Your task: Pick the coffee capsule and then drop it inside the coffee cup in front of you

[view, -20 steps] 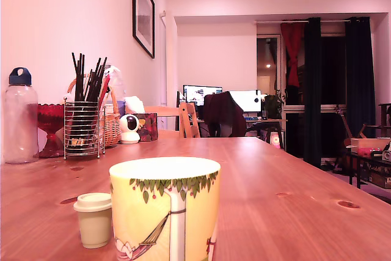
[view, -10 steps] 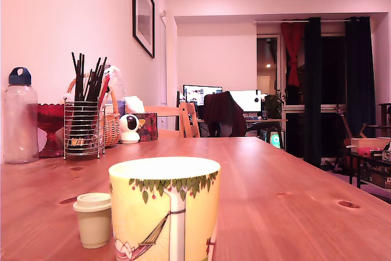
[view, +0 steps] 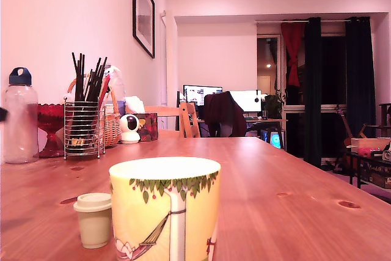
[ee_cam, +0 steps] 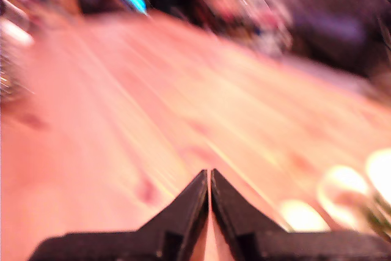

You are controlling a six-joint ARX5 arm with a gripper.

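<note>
The coffee cup [view: 165,209], pale yellow with a green leaf band at its rim, stands at the front of the wooden table [view: 269,181] in the exterior view. A small cream coffee capsule [view: 94,219] sits upright just to its left in that view, close beside it. In the blurred wrist view my gripper [ee_cam: 209,174] hovers over bare tabletop, its two black fingers [ee_cam: 186,206] meeting at the tips with nothing between them. A small dark blur [view: 2,114] at the exterior view's left edge may be part of the arm.
At the back left in the exterior view stand a clear water bottle [view: 20,117], a wire holder of dark sticks [view: 82,123], a wicker basket [view: 112,123] and a small white camera [view: 129,129]. Pale blurred blobs [ee_cam: 345,187] show in the wrist view.
A small dark blur has appeared at the exterior view's left edge, and a faint shadow darkens the table's front left. Cup and capsule have not moved.
</note>
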